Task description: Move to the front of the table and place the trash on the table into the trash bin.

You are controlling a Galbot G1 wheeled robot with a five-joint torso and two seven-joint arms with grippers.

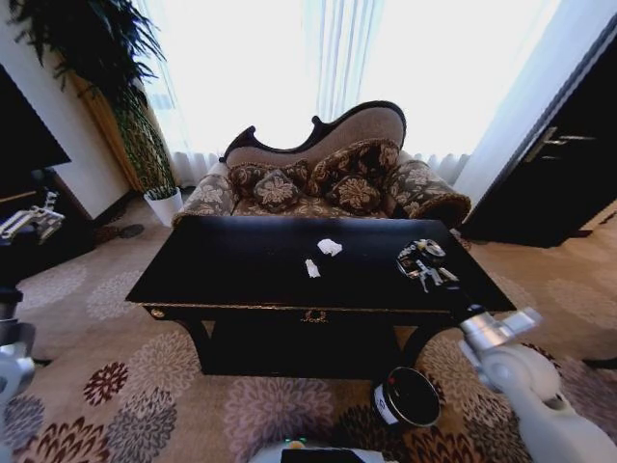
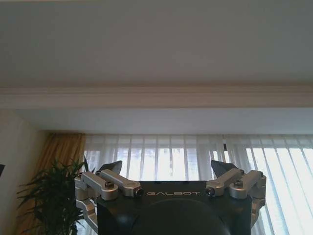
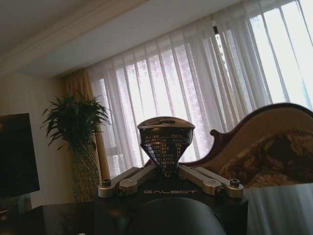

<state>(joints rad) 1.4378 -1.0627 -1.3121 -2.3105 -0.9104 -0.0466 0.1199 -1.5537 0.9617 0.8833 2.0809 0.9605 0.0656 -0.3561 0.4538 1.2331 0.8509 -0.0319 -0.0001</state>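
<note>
Up close, right gripper (image 3: 166, 169) jaws clamp can (image 3: 166, 144) | left gripper (image 2: 166, 176) jaws wide | wad (image 1: 330, 247) on table (image 1: 241, 260)

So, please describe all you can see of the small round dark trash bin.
The small round dark trash bin is a low cylinder with a glossy dark rim, an open top and a white label on its side. It stands upright on the floral carpet, by the front right leg of the glossy black table. Nothing touches it.

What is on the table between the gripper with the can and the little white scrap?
In the head view, only bare black table lies between the right gripper holding the can and the white scrap.
</note>
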